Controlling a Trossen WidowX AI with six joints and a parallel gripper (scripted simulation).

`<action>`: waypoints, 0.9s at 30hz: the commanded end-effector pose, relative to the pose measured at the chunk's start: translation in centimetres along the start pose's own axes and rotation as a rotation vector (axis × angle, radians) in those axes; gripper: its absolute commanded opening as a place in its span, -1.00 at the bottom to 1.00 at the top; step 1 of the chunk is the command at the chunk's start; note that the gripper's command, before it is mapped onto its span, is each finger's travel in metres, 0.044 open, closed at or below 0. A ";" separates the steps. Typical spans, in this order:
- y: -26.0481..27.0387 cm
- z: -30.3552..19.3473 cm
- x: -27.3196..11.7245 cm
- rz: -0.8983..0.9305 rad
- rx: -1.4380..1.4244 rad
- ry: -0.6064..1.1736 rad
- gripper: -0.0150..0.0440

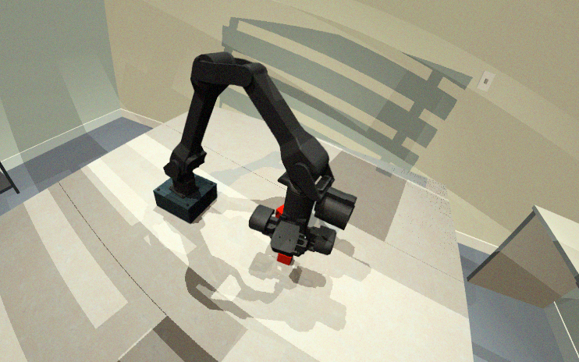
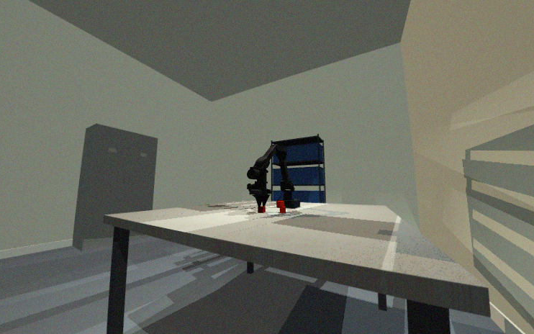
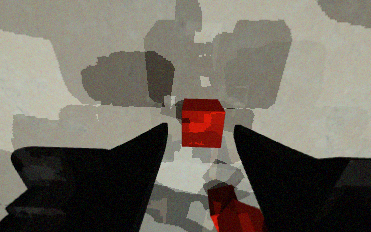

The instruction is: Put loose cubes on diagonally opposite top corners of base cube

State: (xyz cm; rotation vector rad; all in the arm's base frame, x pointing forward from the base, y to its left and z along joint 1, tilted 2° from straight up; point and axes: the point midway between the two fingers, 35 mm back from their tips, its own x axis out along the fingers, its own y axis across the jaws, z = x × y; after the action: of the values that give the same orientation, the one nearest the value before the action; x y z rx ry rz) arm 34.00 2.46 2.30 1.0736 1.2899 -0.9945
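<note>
A loose red cube [image 1: 284, 258] [image 2: 261, 209] [image 3: 202, 129] lies flat on the table. My gripper [image 2: 261, 206] [image 3: 200, 129] is open and points straight down, low over this cube. In the wrist view the cube shows between the two fingertips, with space on both sides. The fixed base cube [image 2: 283, 210] stands to the right in the exterior view. The other loose cube [image 2: 280, 204] [image 3: 240, 221] rests on top of it, offset to the left there. In the top view my wrist hides most of that stack; only a red part shows.
The arm's dark base block [image 1: 185, 197] stands on the table [image 1: 71, 251] [image 2: 227, 232], behind the cubes as seen in the exterior view. The two-cube stack is close to the right finger in the wrist view. A shelf with blue bins [image 2: 298, 175] stands beyond the table.
</note>
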 end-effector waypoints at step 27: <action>0.3 0.0 -1.0 -0.002 0.004 0.002 -0.14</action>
State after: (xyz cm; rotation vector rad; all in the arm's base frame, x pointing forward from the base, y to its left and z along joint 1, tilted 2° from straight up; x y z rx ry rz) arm 33.95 2.46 2.37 1.0686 1.3001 -1.0052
